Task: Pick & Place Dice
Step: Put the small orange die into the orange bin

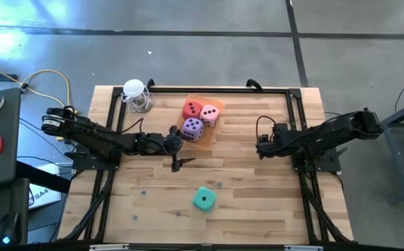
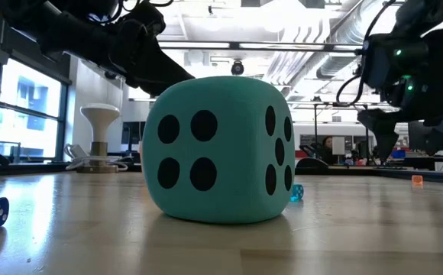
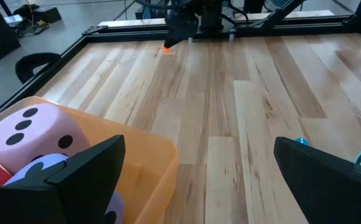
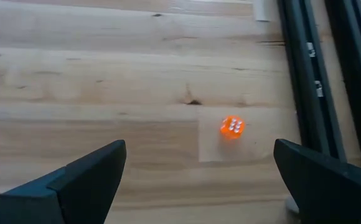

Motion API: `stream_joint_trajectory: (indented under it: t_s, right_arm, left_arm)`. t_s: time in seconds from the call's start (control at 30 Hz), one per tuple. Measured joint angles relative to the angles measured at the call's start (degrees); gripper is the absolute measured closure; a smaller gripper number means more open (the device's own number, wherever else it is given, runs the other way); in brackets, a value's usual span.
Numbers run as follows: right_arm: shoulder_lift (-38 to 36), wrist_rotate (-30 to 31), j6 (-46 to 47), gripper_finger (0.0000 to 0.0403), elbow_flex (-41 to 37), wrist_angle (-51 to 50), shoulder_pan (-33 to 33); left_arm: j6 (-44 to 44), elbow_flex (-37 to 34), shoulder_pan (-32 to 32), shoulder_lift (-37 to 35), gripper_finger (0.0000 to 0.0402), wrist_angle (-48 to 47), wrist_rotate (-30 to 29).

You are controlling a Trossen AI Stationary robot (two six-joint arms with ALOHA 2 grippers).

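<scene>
three of the soft cubes with dark pips sit together in the translucent orange rectangular tray (image 1: 214, 124) at the far middle of the pale wooden bench (image 1: 258, 202): the red cube (image 1: 192, 109) and the pink cube (image 1: 210, 114) side by side, the purple cube (image 1: 193, 128) just in front of them, all touching. the teal-green cube (image 1: 203, 199) lies alone on the bare bench, well apart from the tray, toward the near edge; in the low view it fills the middle, a four-pip face and a five-pip face showing.

the left tool (image 1: 177, 148) sits just beside the tray's near left corner, next to the purple cube. its fingers (image 3: 87, 168) are spread wide and hold nothing.

the right tool (image 1: 260, 143) hovers over bare wood to the right of the tray, fingers (image 4: 84, 177) also spread wide and empty. below it lies a tiny orange translucent die (image 4: 232, 127).

a white-topped stand (image 1: 136, 95) stands at the bench's far left.
</scene>
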Motion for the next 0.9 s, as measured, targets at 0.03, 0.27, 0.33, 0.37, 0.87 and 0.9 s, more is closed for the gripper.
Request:
stream_joint_trajectory:
  t_s: [0.03, 0.27, 0.33, 0.37, 0.87, 0.9]
  right_arm:
    - [0.63, 0.02, -0.04, 0.0003, 0.00, 0.00, -0.77]
    - [6.09, -1.89, -2.21, 0.0003, -0.02, 0.20, -5.34]
    - [7.84, -2.63, -3.01, 0.0003, -0.02, 0.33, -6.32]
    - [8.68, -2.81, -3.14, 0.0003, -0.02, 0.51, -6.77]
    - [14.40, 0.37, -4.13, 0.0003, -0.68, 7.46, -8.65]
    - [14.40, 0.50, -4.04, 0.0003, -0.99, 8.36, -8.65]
  left_arm:
    - [-0.01, 0.00, 0.00, 0.00, 0.0002, -0.01, 0.00]
    - [-0.15, -0.01, 0.00, 0.00, 0.0002, -0.02, -0.02]
    - [-0.15, -0.01, 0.00, 0.00, 0.0002, -0.04, -0.02]
    - [-0.15, -0.01, 0.00, 0.00, 0.0002, -0.04, -0.02]
    - [-0.13, -0.01, -0.02, 0.01, 0.0002, -0.46, -0.04]
    - [-0.12, -0.01, -0.02, 0.01, 0.0002, -0.60, -0.04]
